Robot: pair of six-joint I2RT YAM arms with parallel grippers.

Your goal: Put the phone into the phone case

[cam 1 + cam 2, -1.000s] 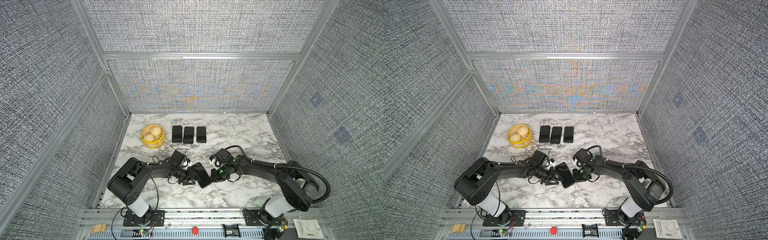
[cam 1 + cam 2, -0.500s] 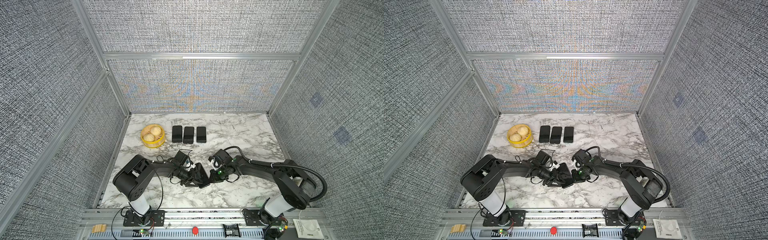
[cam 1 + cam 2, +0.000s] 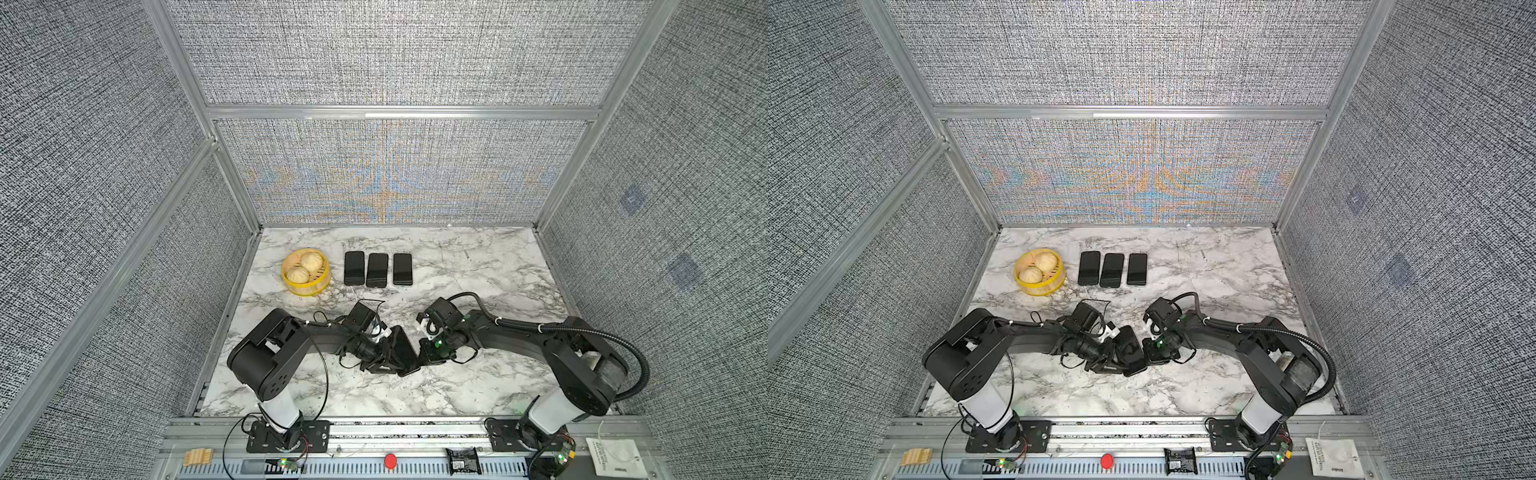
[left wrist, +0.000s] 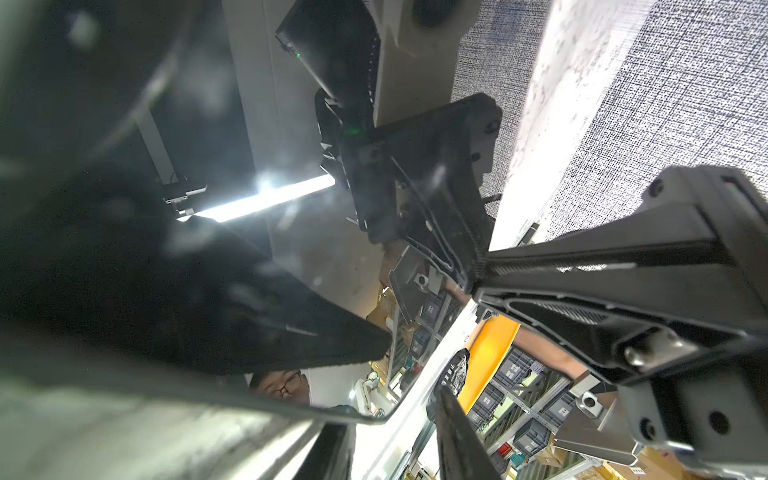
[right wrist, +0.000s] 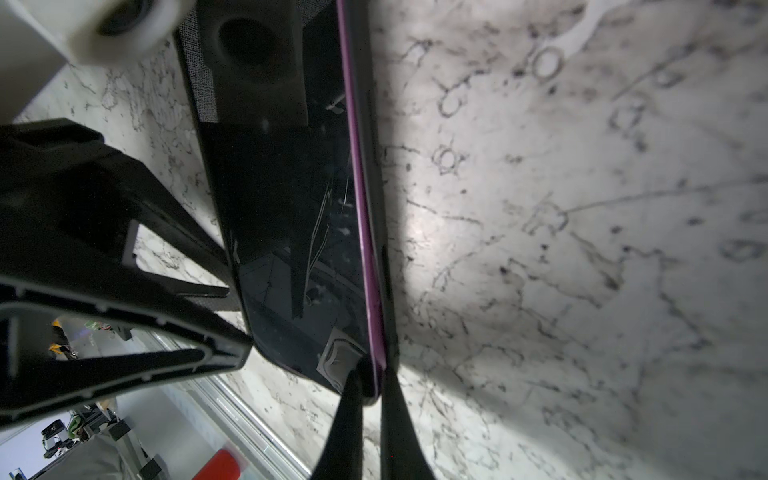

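The phone stands tilted on edge at the front middle of the marble table, between both arms. In the right wrist view its dark screen has a purple rim sitting against the black phone case. My right gripper is shut on the lower corner of phone and case. The left gripper straddles the opposite long edge, one finger against the phone, the other a gap away. Its fingers touch that edge.
Three more black phones lie in a row at the back. A yellow steamer basket with two buns stands to their left. Grey mesh walls close in the table on three sides.
The left gripper has slid in along the phone and narrowed. The right gripper has closed on the phone's corner. The phone stands steeper than a second ago.
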